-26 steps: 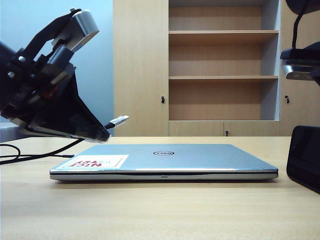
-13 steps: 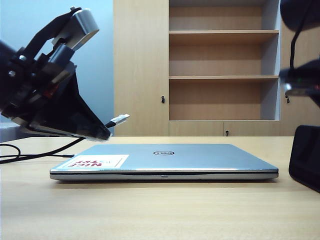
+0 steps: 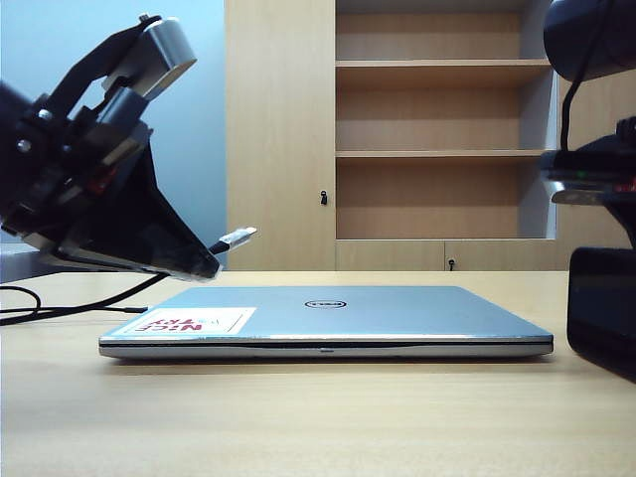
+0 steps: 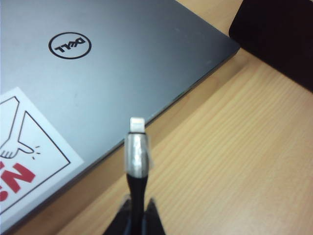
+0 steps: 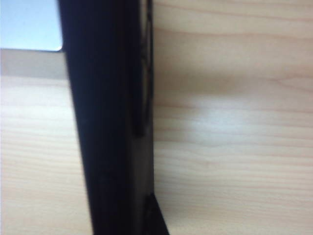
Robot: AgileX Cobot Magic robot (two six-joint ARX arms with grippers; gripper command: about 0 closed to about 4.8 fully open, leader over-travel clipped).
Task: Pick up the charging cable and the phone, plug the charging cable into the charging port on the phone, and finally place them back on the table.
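Left gripper (image 4: 134,223) with one charging cable (image 4: 135,156); right gripper, one phone (image 5: 110,122)

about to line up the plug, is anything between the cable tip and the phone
Nothing visible blocks it. The left gripper holds the charging cable with its plug in the air above the closed laptop. The phone, in the right gripper, is upright past the laptop's far end.

Between your left claw (image 3: 204,260) and right claw (image 3: 596,268), the closed laptop (image 3: 328,318) fills the middle of the desk (image 3: 298,417). You have open air above its lid. The near desk strip lies bare. The phone (image 3: 601,308) blocks the right edge.
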